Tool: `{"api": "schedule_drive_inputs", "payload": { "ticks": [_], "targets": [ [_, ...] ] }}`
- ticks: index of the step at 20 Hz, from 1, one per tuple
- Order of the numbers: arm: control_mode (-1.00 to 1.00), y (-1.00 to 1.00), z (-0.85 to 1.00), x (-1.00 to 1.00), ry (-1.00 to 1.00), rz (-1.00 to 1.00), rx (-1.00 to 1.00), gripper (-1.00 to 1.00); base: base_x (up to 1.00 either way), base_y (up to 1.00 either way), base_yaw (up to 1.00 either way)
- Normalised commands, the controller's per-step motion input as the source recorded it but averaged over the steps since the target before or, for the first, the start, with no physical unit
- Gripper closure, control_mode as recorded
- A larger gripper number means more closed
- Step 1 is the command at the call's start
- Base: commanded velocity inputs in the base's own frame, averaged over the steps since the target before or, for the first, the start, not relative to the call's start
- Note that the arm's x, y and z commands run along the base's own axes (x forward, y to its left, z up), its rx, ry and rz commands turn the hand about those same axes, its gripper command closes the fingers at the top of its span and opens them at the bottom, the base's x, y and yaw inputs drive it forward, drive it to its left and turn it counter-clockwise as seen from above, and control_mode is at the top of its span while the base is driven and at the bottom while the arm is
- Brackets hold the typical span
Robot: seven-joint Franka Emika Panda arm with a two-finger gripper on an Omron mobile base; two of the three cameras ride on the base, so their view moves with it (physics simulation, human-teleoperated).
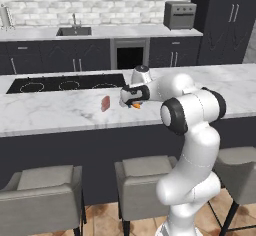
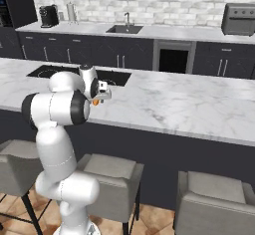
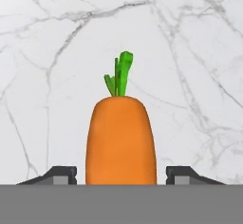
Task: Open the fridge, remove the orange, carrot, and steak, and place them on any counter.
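Note:
My gripper (image 1: 134, 103) (image 2: 100, 98) hangs low over the white marble counter (image 1: 50, 112) (image 2: 174, 102), just right of the cooktop. In the hand view the carrot (image 3: 121, 140), orange with a green tip, stands between my fingertips (image 3: 61, 174), with a narrow gap on each side, so the gripper (image 3: 121, 173) is open around it. From the base views a bit of the carrot (image 1: 136, 105) (image 2: 94, 101) peeks out under the hand. The pinkish-red steak (image 1: 105, 103) lies on the counter a little to the left of the hand. The orange is out of view.
The black cooktop (image 1: 65, 84) (image 2: 107, 75) is set into the counter behind the hand. Grey stools (image 1: 42, 195) (image 2: 112, 179) stand along the near side. The back counter carries a sink (image 1: 74, 31), a toaster oven (image 1: 180, 14) and a coffee machine (image 2: 48, 16).

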Motion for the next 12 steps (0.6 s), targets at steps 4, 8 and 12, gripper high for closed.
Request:
{"api": "schedule_drive_inputs", "payload": {
  "ticks": [4, 8, 12],
  "targets": [
    [-1.0, 0.01, 0.01, -0.01, 0.0, 0.0, 0.0, -1.0, 0.0, 0.0, 0.0],
    [-1.0, 0.02, 0.67, -0.23, 0.0, 0.0, 0.04, -1.0, 0.0, 0.0, 0.0],
    [-1.0, -0.01, 1.0, -0.65, -0.02, -0.01, 0.0, -1.0, 0.0, 0.0, 0.0]
  ]
}}
